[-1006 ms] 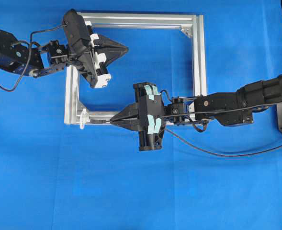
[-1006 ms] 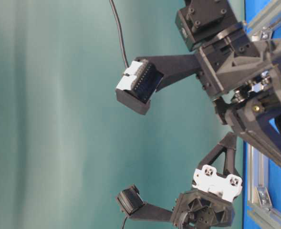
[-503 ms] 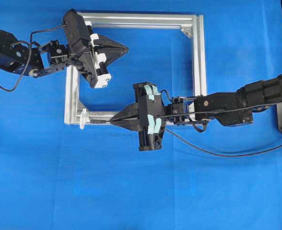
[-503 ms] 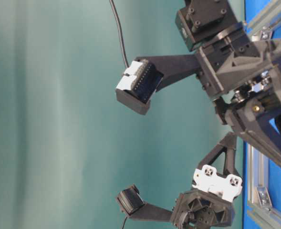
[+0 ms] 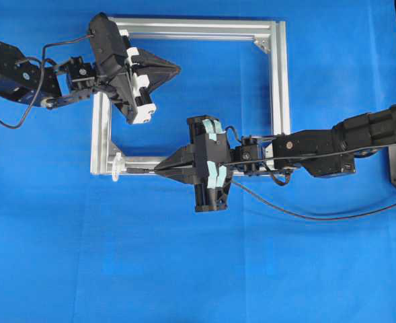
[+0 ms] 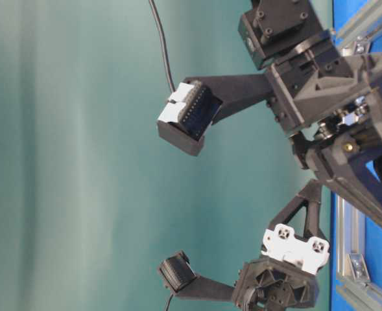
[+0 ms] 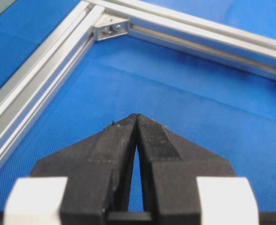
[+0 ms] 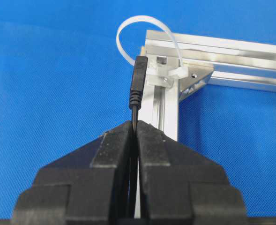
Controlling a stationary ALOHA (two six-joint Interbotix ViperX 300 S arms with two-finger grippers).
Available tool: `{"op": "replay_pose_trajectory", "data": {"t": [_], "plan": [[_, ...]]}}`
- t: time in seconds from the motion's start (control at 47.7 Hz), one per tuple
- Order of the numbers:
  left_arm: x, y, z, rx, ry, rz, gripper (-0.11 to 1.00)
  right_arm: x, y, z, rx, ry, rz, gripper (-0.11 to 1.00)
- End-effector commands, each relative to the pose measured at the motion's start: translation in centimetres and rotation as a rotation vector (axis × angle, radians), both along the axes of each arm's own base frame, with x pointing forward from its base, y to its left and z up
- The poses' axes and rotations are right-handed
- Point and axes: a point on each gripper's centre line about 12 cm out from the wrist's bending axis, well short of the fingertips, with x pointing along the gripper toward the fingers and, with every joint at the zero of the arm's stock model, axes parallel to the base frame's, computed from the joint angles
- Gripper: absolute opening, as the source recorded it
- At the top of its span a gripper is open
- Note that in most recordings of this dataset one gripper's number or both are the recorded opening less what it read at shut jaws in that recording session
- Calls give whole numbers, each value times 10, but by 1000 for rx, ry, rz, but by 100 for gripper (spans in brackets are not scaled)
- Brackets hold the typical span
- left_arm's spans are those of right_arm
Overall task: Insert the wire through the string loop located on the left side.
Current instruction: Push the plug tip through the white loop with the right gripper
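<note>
My right gripper (image 8: 134,123) (image 5: 159,171) is shut on the thin black wire (image 8: 137,89), whose plug sticks out ahead of the fingertips. The plug's end sits just short of the white string loop (image 8: 142,35) (image 5: 116,166), fastened at the lower left corner of the silver frame (image 5: 276,81). The rest of the wire (image 5: 298,214) trails right across the blue mat. My left gripper (image 7: 137,115) (image 5: 176,68) is shut and holds nothing; it hovers inside the frame near its upper left corner.
A triangular corner bracket (image 7: 110,28) lies ahead of the left gripper, another bracket (image 8: 194,84) beside the loop. Both arms (image 6: 320,84) hang close together over the frame. Blue mat surrounds the frame on all sides.
</note>
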Motion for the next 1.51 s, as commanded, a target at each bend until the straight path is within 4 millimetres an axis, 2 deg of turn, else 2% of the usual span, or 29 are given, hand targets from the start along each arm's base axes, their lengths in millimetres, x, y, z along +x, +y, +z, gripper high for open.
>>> {"op": "replay_pose_trajectory", "data": {"t": [0.0, 0.65, 1.111, 1.278, 1.488], "plan": [[1, 0, 16, 12, -46, -2, 0, 8, 0, 14, 3, -51, 0, 0], [2, 0, 16, 11, -48, -2, 0, 62, -7, 13, 7, -121, -23, 0], [-1, -2, 16, 14, -42, -5, 0, 67, -8, 9, 6, -101, -24, 0], [-15, -5, 15, 25, -26, -10, 0, 67, -8, 8, 6, -100, -24, 0], [-53, -9, 12, 7, -3, 14, 0, 67, -8, 8, 5, -100, -24, 0]]}}
